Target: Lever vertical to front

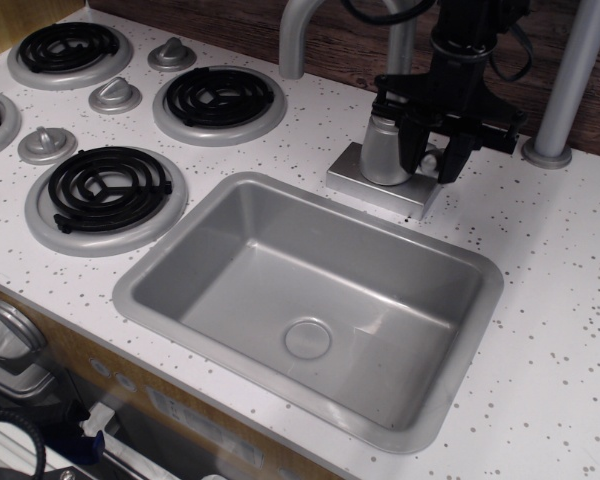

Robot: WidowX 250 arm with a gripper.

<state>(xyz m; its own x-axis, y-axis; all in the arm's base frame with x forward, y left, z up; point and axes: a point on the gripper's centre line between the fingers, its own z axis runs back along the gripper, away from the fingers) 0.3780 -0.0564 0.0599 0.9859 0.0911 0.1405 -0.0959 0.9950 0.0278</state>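
The lever (pixel 432 159) is a short silver-grey handle on the right side of the cylindrical tap base (pixel 380 150). Only a sliver of it shows between my fingers, tilted down toward the front. My black gripper (pixel 431 168) hangs from above right of the tap base. Its two fingers (pixel 414 152) straddle the lever closely and look shut on it. The tall curved spout (pixel 298 30) rises at the back left of the base.
A grey sink (pixel 145 290) lies just in front of the tap. Black coil burners (pixel 218 98) and silver stove knobs (pixel 115 95) sit to the left. A grey upright pole (pixel 568 90) stands to the right on the speckled white counter (pixel 560 300).
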